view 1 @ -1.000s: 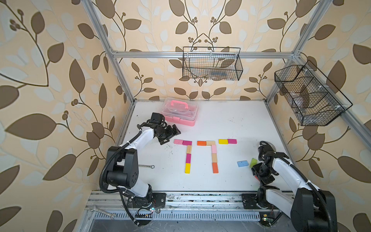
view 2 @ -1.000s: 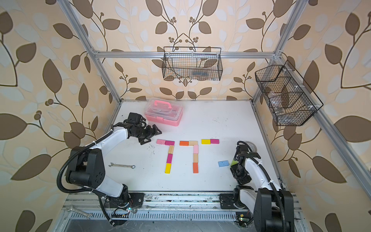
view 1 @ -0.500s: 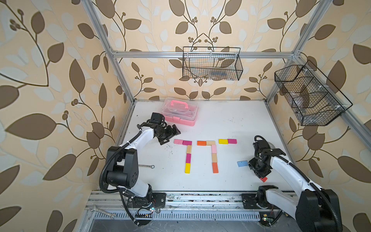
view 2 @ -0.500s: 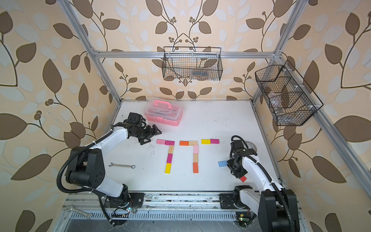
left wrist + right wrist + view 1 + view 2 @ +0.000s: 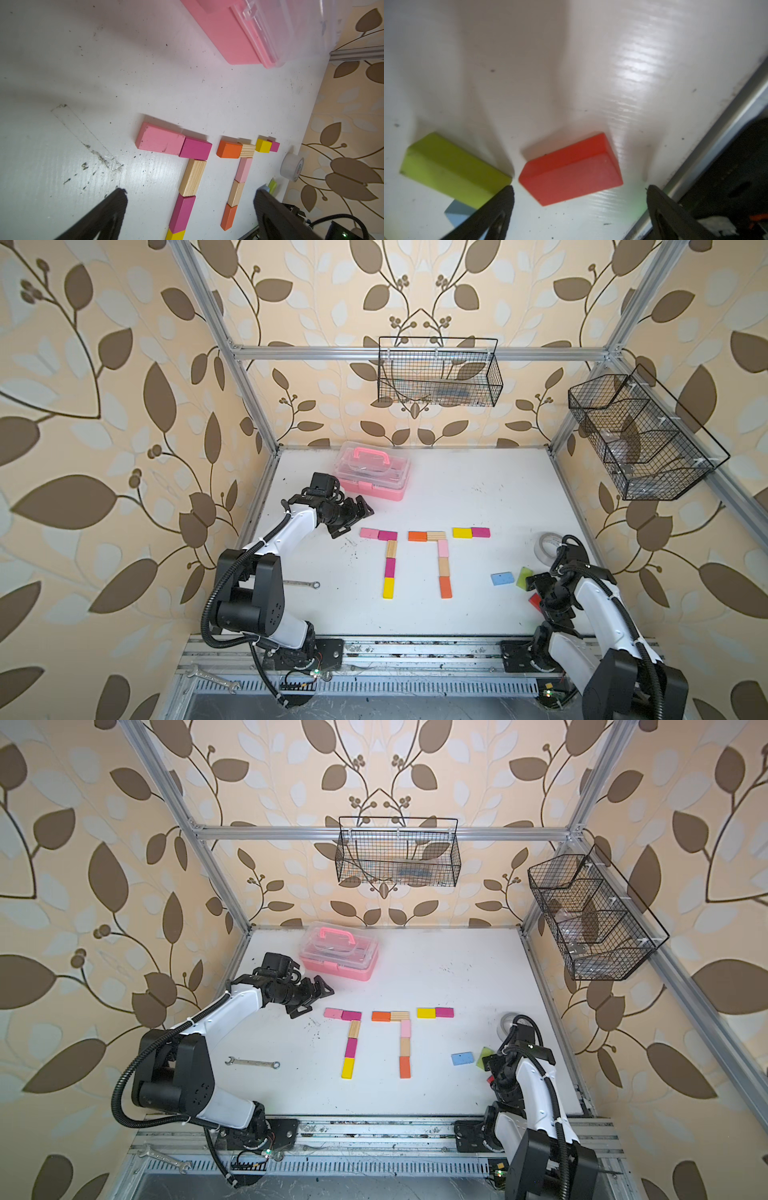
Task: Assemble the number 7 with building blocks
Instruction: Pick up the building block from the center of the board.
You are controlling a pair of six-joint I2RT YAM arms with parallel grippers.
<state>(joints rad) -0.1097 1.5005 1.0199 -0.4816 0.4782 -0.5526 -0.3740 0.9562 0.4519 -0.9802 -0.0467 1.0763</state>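
Two five-block 7 figures lie mid-table: one topped by a pink block (image 5: pixel 369 533), the other by an orange block (image 5: pixel 417 536). Right of them a yellow block (image 5: pixel 462 533) and a magenta block (image 5: pixel 480 532) form a short bar. A blue block (image 5: pixel 502 578), a green block (image 5: pixel 523 576) and a red block (image 5: pixel 535 600) lie loose at the near right. My right gripper (image 5: pixel 579 197) hangs open just over the red block (image 5: pixel 571 172), with the green block (image 5: pixel 452 170) beside one finger. My left gripper (image 5: pixel 353 520) is open and empty, left of the pink-topped 7 (image 5: pixel 160 140).
A pink clear-lidded case (image 5: pixel 374 475) stands behind the left gripper. A roll of tape (image 5: pixel 547 545) sits by the right edge behind the right arm. A wrench (image 5: pixel 301 584) lies at the near left. Wire baskets (image 5: pixel 436 373) hang on the walls. The table's metal edge rail (image 5: pixel 716 133) runs close to the right gripper.
My right gripper swung left toward the blue block, then came back over the red block, and its jaws now stand wider apart. The left arm has not moved.
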